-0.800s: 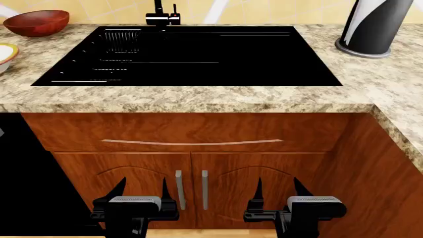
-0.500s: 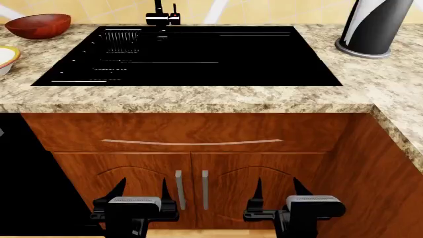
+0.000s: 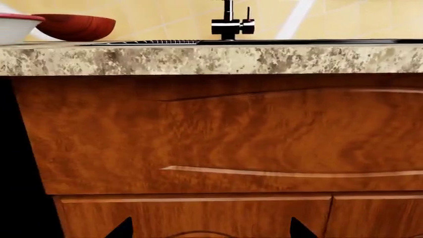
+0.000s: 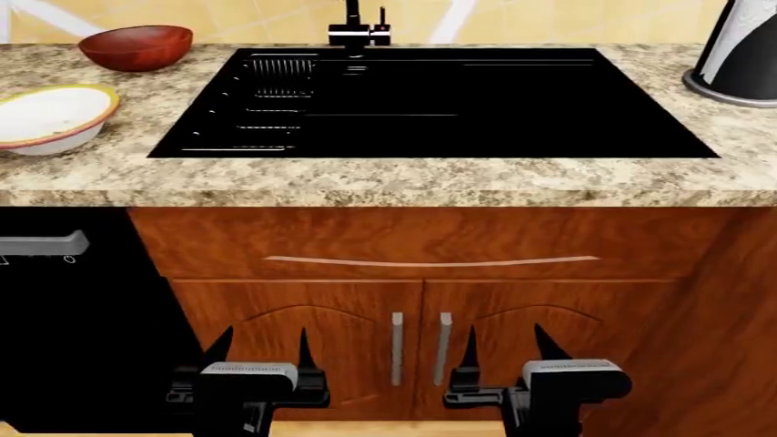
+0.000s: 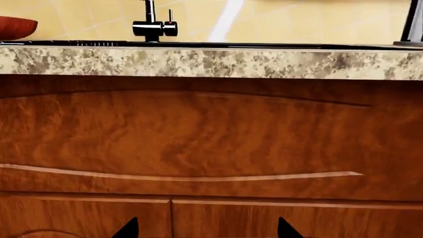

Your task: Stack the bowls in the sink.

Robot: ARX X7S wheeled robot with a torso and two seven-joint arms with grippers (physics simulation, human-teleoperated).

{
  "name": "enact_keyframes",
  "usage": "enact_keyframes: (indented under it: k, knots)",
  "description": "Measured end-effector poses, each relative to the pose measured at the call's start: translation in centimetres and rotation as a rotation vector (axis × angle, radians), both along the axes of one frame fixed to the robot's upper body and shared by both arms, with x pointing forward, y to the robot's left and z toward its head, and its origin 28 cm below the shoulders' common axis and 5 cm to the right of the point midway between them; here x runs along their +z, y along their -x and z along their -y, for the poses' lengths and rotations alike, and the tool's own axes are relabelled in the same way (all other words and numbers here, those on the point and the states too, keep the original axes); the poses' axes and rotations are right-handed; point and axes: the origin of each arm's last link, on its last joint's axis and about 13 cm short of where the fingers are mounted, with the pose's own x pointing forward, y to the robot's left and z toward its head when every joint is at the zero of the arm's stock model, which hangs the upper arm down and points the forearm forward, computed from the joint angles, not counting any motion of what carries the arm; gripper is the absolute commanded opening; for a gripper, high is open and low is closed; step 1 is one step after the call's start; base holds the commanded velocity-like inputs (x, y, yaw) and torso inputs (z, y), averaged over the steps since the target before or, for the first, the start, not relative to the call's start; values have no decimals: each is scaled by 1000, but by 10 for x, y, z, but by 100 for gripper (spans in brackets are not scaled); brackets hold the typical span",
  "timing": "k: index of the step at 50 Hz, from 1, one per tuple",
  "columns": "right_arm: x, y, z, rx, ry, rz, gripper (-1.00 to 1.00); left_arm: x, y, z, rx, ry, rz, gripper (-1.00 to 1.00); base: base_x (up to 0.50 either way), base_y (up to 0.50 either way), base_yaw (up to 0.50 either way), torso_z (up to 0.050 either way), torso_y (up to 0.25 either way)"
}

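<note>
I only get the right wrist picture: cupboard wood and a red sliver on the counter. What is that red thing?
Observer: A reddish-brown bowl, standing on the countertop left of the sink.
Operator: Any other bowl?
Observer: Yes, a white bowl with a yellow rim, nearer the counter's front edge, apart from the brown one.
Operator: Is the robot holding anything?
Observer: No. The left gripper and the right gripper are both open and empty, low before the cabinet doors.
</note>
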Motion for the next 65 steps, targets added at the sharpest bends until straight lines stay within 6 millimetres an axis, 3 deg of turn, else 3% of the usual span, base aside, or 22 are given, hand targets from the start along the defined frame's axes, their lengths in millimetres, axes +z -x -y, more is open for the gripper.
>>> enact_keyframes:
  k: [65]
  knots:
    - [0,1,-2,35,21,7,100,-1,0,0,-3,-5,-4,100,-4,500,0,0,0]
